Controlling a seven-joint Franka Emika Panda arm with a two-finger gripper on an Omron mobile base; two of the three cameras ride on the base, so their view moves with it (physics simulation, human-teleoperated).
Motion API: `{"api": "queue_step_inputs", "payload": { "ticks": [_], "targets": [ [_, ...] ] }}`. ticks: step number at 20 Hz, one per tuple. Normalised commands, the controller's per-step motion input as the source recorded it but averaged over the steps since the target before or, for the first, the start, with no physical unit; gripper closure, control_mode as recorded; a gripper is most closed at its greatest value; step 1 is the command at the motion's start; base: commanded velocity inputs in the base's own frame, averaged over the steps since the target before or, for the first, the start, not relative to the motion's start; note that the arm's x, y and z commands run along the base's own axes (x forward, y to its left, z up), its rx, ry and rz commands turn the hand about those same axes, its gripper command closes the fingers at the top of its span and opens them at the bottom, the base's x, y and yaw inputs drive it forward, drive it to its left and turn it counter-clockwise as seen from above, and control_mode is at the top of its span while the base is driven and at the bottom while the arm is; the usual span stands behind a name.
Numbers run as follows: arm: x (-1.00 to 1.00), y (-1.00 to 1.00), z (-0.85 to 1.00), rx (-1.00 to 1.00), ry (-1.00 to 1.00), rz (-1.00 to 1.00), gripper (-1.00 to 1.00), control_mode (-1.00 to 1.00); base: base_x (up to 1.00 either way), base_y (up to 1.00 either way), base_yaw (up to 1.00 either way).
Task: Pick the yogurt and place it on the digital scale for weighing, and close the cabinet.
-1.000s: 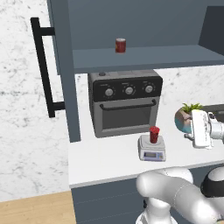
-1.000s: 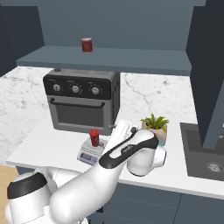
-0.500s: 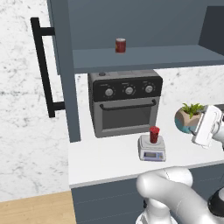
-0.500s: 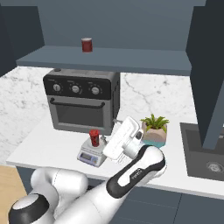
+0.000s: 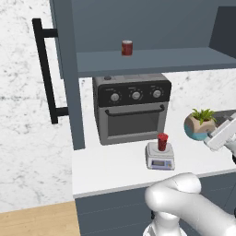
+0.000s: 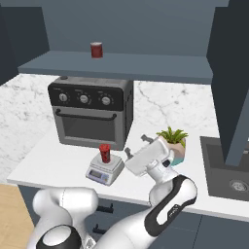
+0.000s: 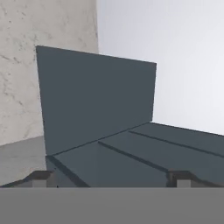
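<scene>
Yogurt (image 5: 162,141) stands upright on the scale (image 5: 160,156), which sits on the white worktop (image 5: 110,168) in front of the toaster oven (image 5: 132,107). Cabinet (image 5: 66,69) is open: left door swung out, its black bar handle (image 5: 45,73) facing the camera. A red can (image 5: 126,47) rests on the cabinet shelf. Gripper (image 6: 134,146) is raised over the worktop, right of the scale and beside a potted plant (image 6: 171,141), jaws spread wide, holding nothing.
</scene>
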Motion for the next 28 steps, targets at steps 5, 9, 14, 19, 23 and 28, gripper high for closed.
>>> {"api": "queue_step_inputs", "payload": {
  "ticks": [5, 9, 14, 19, 23, 28],
  "targets": [
    [-0.04, -0.70, 0.22, 0.17, 0.04, -0.10, -1.00, -1.00, 0.00, 0.00, 0.00],
    [0.00, -0.86, 0.05, 0.19, 0.11, -0.06, -1.00, -1.00, 0.00, 0.00, 0.00],
    [-0.04, -0.82, 0.03, 0.12, 0.05, -0.12, -1.00, -1.00, 0.00, 0.00, 0.00],
    [-0.03, -0.79, 0.20, 0.10, 0.08, -0.20, -1.00, -1.00, 0.00, 0.00, 0.00],
    [-0.06, -0.79, 0.28, 0.12, 0.09, -0.16, -1.00, -1.00, 0.00, 0.00, 0.00],
    [-0.24, -0.70, 0.22, 0.05, 0.14, -0.13, -1.00, -1.00, 0.00, 0.00, 0.00]
  ]
}}
